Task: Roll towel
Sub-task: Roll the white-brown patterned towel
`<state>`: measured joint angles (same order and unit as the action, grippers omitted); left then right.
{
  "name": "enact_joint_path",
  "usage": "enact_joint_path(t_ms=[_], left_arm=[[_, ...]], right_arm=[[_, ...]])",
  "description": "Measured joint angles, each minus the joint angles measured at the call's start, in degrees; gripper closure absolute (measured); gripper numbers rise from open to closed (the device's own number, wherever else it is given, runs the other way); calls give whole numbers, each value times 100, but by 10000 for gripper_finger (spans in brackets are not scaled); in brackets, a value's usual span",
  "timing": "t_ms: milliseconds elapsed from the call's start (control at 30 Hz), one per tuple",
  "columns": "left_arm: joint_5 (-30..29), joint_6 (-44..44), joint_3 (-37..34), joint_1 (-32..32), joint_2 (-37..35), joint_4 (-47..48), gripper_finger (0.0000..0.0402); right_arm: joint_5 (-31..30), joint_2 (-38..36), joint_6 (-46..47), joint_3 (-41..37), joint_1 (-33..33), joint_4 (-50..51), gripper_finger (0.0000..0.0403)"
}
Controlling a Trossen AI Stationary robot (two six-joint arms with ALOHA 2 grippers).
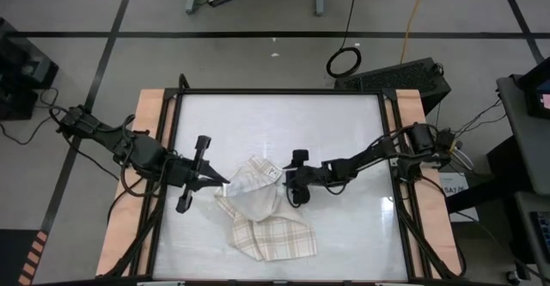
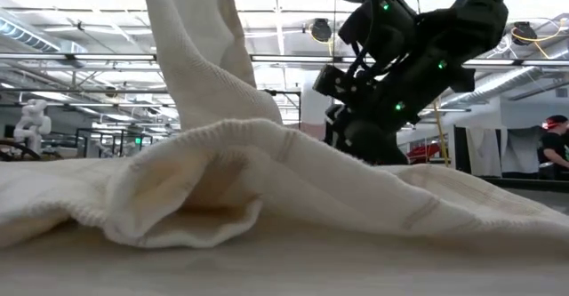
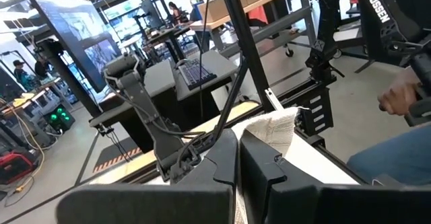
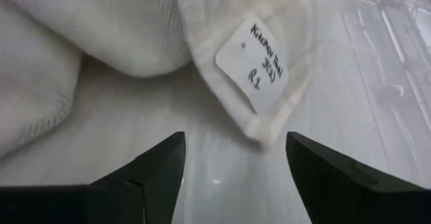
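Note:
The cream towel (image 1: 262, 209) with tan plaid stripes lies crumpled at the table's middle and near side. One part of it is drawn up toward my left gripper (image 1: 223, 181), which is shut on it; in the low view that part rises as a column (image 2: 191, 56) out of the top. My right gripper (image 4: 232, 150) stands open just right of the towel, low over the table, its fingers slanting down. A towel corner with a white label (image 4: 259, 59) lies on the table ahead of its fingers, untouched. My left gripper pinches a raised part of the towel between its two fingers; a bit of cloth (image 3: 273, 126) sticks out past the fingertips. The fingers come level from the table's left. The towel hangs below the hold, and its bulk (image 1: 266, 230) lies bunched on the table.
The white table top (image 1: 344, 131) is bare on its far half and right side. A black frame (image 1: 279, 91) and wooden side boards (image 1: 146, 149) bound it. A person's hand (image 3: 404, 96) shows beyond the table in the left wrist view.

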<state>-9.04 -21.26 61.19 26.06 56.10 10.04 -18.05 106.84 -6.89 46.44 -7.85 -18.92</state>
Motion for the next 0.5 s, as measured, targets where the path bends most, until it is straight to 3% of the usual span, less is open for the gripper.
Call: enact_joint_path(t_ms=[367, 500], left_arm=[[-11, -2, 0, 0, 1, -4, 393], [-15, -4, 0, 0, 0, -4, 393]], right_arm=[[457, 337, -157, 15, 306, -454, 218], [531, 355, -134, 15, 359, -499, 262]])
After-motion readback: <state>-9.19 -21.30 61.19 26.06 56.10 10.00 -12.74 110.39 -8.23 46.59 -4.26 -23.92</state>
